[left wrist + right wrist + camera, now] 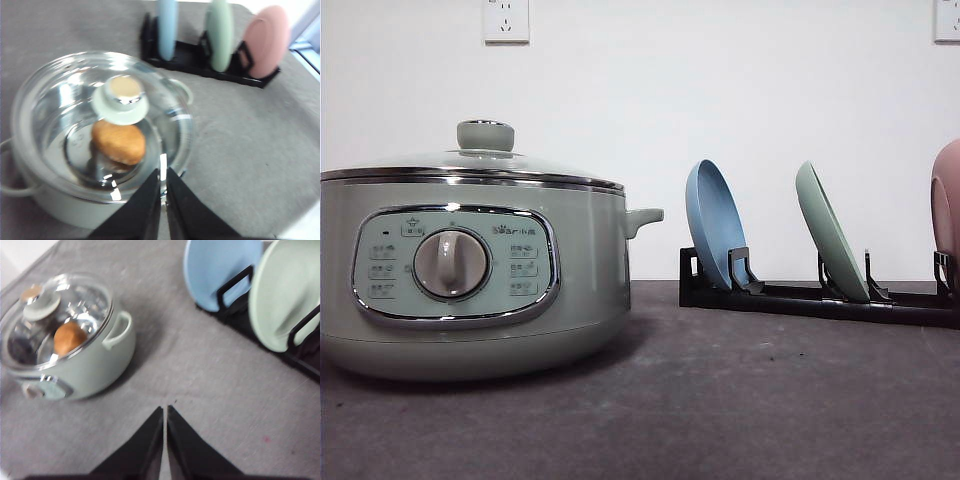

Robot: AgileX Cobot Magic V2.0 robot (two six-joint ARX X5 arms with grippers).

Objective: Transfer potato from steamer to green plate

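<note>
The left gripper (163, 200) has its fingers pressed together, holding nothing, with their tips high in the air, short of the steamer (95, 200). Beyond the tips, under the glass lid (60, 105) with its green knob (122, 100), the potato (118, 142) lies on the steamer's floor. Farther out from these fingers stands the black rack (195, 57) on the bench (250, 150).

The right gripper (164, 440) is likewise pressed together and empty, above bare bench. The steamer sits well off to one side of its fingers; the green plate (282, 295) stands on edge in the rack to the other side, next to the blue plate (220, 265).

The task looks barely begun: lid on, potato inside, plate still racked. The next move likely calls for spreading the left fingers and pinching the knob to lift the lid clear. The green plate probably must be laid flat on the bench before the potato can go onto it.
</note>
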